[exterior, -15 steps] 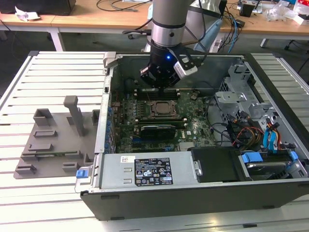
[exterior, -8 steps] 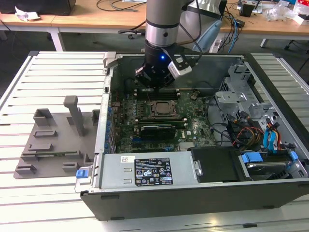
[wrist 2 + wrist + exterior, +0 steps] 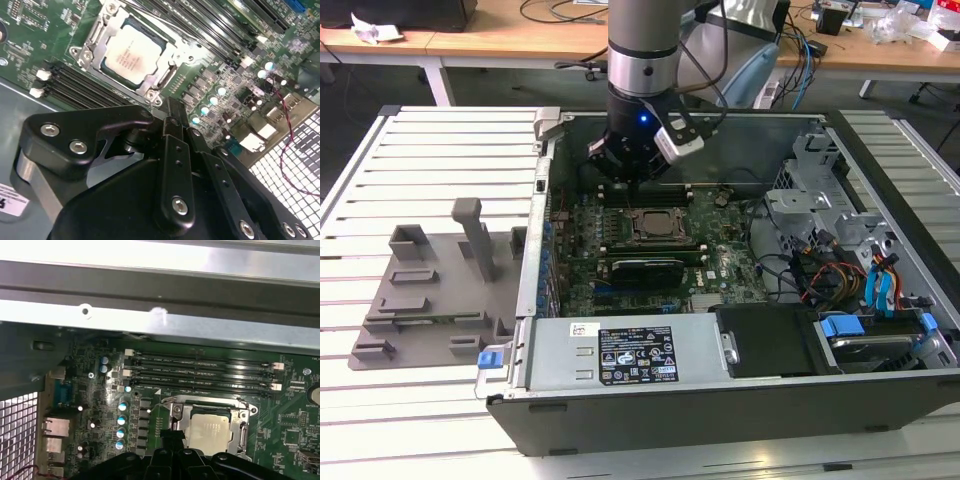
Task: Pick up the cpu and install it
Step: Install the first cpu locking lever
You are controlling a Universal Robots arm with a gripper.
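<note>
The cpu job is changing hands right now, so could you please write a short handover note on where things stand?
Gripper: over the motherboard inside the open computer case, just beyond the socket; its fingers are shut on nothing.
Cpu: lies flat in the socket frame on the board, silver top up, seen in both wrist views; nothing is touching it.
Done: the cpu is in the socket.
Left: whether the socket is latched cannot be judged.
Grey tray: at the exterior view's left, outside the case, with no chip on it.
</note>
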